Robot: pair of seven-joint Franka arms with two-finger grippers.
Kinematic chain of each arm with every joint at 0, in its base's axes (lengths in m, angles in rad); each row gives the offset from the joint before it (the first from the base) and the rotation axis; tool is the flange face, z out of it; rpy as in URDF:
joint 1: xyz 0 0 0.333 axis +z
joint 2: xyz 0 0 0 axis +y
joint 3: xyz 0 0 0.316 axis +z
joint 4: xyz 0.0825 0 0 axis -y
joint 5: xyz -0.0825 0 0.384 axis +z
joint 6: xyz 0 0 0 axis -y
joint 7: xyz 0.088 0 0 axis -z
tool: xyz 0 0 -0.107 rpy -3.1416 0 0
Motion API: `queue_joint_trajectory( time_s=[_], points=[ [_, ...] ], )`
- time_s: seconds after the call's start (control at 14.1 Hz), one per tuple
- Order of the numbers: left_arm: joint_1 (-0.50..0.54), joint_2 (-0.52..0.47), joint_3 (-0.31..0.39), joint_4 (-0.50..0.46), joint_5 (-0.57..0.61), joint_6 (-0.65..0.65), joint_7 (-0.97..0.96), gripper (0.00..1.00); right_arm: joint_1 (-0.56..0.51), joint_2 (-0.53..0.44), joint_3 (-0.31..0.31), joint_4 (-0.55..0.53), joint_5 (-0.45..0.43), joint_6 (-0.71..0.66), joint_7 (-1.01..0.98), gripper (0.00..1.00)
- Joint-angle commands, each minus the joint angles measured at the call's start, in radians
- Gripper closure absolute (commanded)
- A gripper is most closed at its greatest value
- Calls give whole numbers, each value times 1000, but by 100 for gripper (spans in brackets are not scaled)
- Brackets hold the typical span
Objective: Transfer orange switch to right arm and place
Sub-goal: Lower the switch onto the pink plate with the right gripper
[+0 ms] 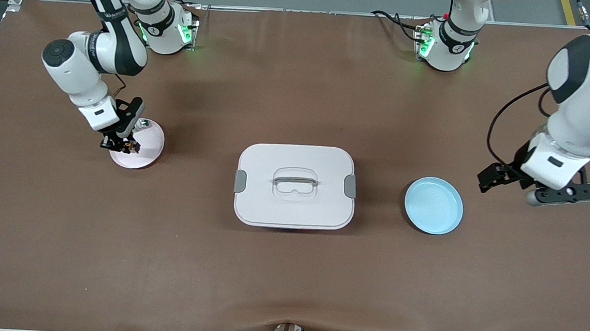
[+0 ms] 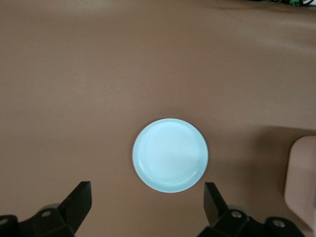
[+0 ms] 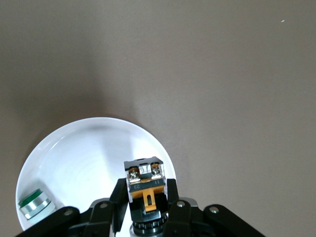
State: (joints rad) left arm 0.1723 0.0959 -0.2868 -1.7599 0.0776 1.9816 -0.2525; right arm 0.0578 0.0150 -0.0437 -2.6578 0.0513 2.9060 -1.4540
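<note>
While both arms hang above the brown worktop (image 1: 286, 289), things lie thus:
White lidded box: large rounded plastic container (image 1: 294, 186) with grey side clips, lid on, mid-worktop.
Blue plate: round pale-blue dish (image 1: 433, 205), toward the left arm's end, holding nothing.
Pink plate: round pale-pink dish (image 1: 143, 147), toward the right arm's end, holding a small green-and-silver piece (image 3: 33, 204).
Right claw (image 1: 120, 145): over the pink plate, clenched on the tiny black-and-orange boxy switch (image 3: 144, 185).
Left claw (image 2: 148, 205): waits released, over bare worktop beside the blue plate.
</note>
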Motion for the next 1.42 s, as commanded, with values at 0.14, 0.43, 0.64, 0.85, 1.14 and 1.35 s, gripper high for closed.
queue_joint_trajectory(
  time_s=[0.14,0.43,0.64,0.85,1.14,1.35],
  points=[
    [65,-73,-9,-7,2,-40,114,0,-47,49,19,-88,-18,180,-25,100],
    [92,-81,-9,3,-2,-53,137,0,-50,91,19,-111,-18,240,-25,100],
    [93,-70,-8,33,-9,-53,144,0,-52,123,19,-111,-18,245,-25,100],
    [26,-64,56,54,-13,-53,148,0,-52,152,19,-111,-18,248,-25,100],
    [-203,-67,299,60,-15,-58,148,0,-52,154,19,-108,-18,248,-25,100],
    [-243,-103,324,56,-15,-130,150,0,-55,151,21,-96,-16,245,-17,0]
  ],
)
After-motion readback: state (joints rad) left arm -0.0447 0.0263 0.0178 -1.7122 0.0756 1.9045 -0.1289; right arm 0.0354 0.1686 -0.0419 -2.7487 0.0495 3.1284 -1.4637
